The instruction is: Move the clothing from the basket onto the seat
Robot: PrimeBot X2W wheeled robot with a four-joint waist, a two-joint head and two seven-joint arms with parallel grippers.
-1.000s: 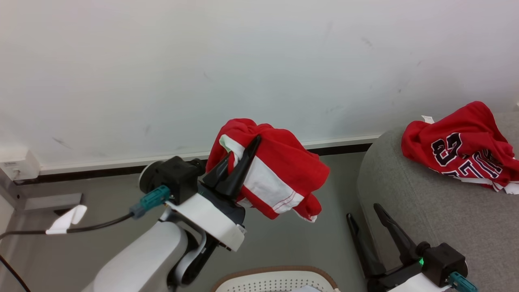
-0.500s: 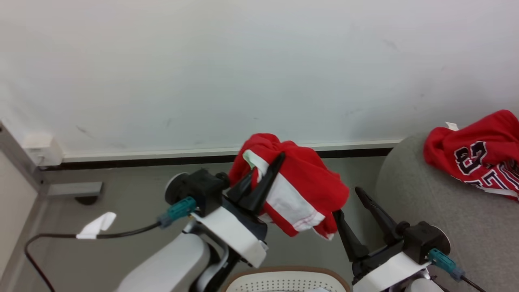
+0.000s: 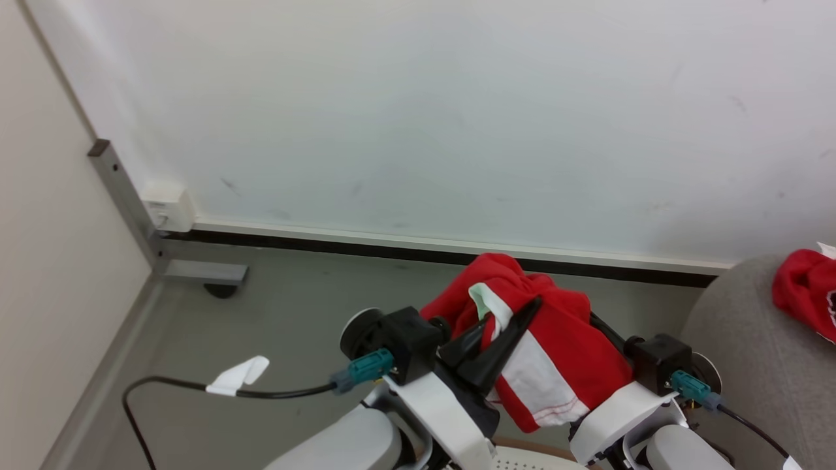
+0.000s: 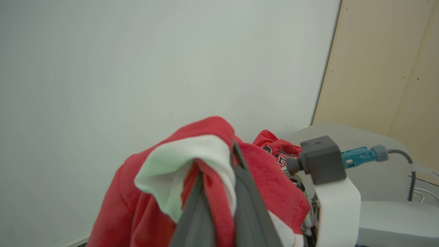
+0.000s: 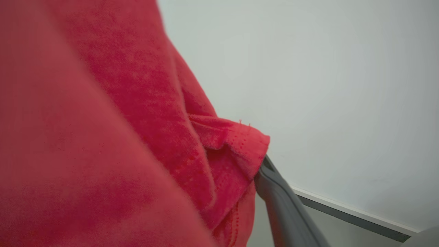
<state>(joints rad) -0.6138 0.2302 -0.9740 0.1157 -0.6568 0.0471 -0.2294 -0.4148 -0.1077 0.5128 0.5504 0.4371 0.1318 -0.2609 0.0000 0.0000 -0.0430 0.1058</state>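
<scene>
My left gripper (image 3: 513,312) is shut on the plain red garment with white trim (image 3: 555,365), held up in the air in front of the wall. In the left wrist view the garment (image 4: 209,154) is bunched around the gripper (image 4: 219,161). My right gripper (image 3: 588,326) is pressed in behind that garment from the right. One finger (image 5: 281,199) shows beside the red cloth (image 5: 120,137), which covers the other; the jaws stand apart. The number jersey (image 3: 806,294) lies on the grey seat (image 3: 738,352) at the right edge. The basket's brown rim (image 3: 522,446) peeks in at the bottom.
A white wall with a dark skirting strip (image 3: 392,248) runs behind. A beige panel with a grey metal post (image 3: 124,196) closes the left side. A black cable with a white tag (image 3: 238,378) trails over the grey floor.
The camera has swung left, shifting the seat and jersey toward the right edge. My right gripper has come up from the lower right to behind the held garment. The left gripper keeps its hold.
</scene>
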